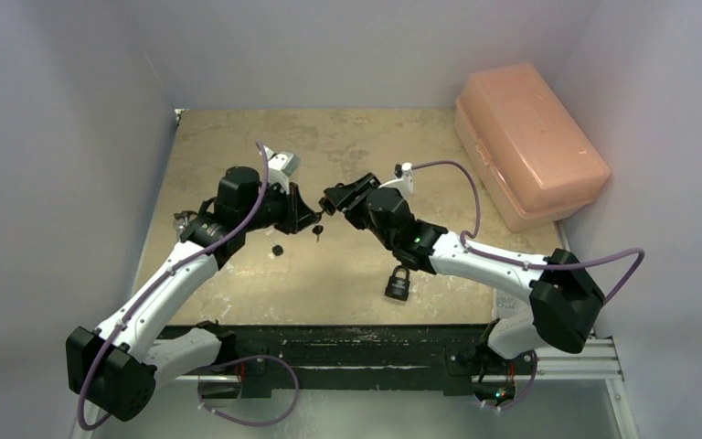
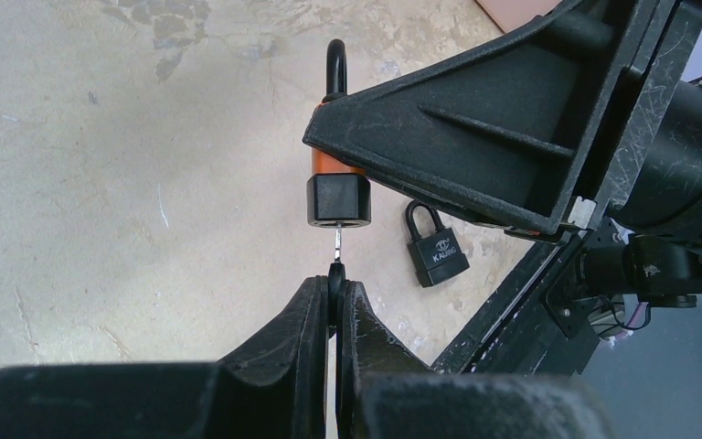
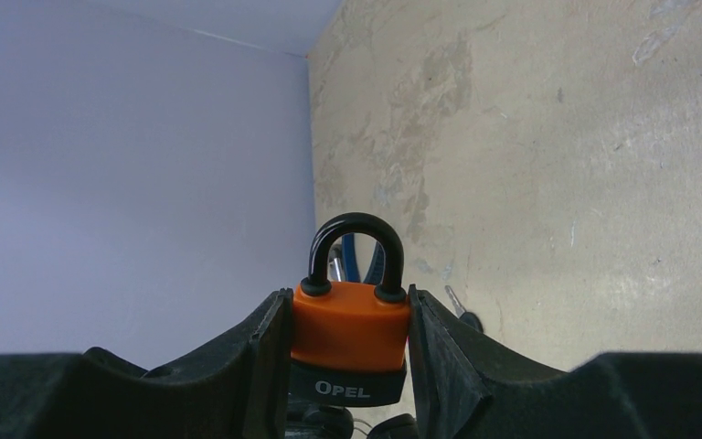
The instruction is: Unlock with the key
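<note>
the orange padlock is clamped by its sides between the fingers of the right gripper, over the middle of the table, its shackle seated at both ends. a small key is pinched by its black head in the left gripper, and its blade tip is seen meeting the lock's black base. a second, black padlock is laid flat near the table's front edge.
</note>
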### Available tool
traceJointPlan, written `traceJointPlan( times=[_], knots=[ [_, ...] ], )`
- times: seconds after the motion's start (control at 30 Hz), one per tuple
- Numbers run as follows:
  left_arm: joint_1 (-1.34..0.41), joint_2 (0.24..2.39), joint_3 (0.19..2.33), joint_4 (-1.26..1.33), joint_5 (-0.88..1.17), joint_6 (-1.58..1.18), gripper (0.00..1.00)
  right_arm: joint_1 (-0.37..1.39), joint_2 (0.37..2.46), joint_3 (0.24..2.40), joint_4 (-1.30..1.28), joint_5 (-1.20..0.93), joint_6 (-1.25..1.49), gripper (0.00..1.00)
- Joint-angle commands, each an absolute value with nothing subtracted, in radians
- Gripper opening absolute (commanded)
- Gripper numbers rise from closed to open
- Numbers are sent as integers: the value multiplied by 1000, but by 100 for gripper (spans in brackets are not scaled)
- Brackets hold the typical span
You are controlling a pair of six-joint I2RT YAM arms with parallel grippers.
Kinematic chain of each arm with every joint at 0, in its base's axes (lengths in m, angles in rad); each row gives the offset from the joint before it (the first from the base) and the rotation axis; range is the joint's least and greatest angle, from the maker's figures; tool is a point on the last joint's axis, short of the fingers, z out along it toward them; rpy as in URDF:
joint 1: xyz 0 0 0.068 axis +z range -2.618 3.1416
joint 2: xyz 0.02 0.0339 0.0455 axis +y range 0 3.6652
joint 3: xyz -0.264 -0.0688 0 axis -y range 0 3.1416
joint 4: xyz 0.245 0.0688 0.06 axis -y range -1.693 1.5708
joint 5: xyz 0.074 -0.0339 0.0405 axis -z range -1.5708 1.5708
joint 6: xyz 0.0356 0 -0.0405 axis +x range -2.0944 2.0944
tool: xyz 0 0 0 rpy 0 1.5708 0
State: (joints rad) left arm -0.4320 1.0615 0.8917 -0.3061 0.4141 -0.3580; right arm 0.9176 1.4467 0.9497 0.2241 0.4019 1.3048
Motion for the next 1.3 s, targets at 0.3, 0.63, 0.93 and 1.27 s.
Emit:
traceJointPlan(
  times=[0.3, 0.63, 0.93, 1.27],
  knots=[
    [-412, 1051, 899, -221, 380, -368, 0, 960, 1438, 1013, 246, 363, 1301, 0],
    [-396, 1038, 892, -206, 402, -380, 0, 985, 1448, 1025, 237, 368, 1304, 0],
    [-394, 1034, 892, -206, 396, -380, 0, 991, 1431, 1037, 217, 375, 1335, 0],
    [-385, 1022, 887, -202, 380, -384, 0, 1088, 1441, 1071, 207, 388, 1393, 0]
  ],
)
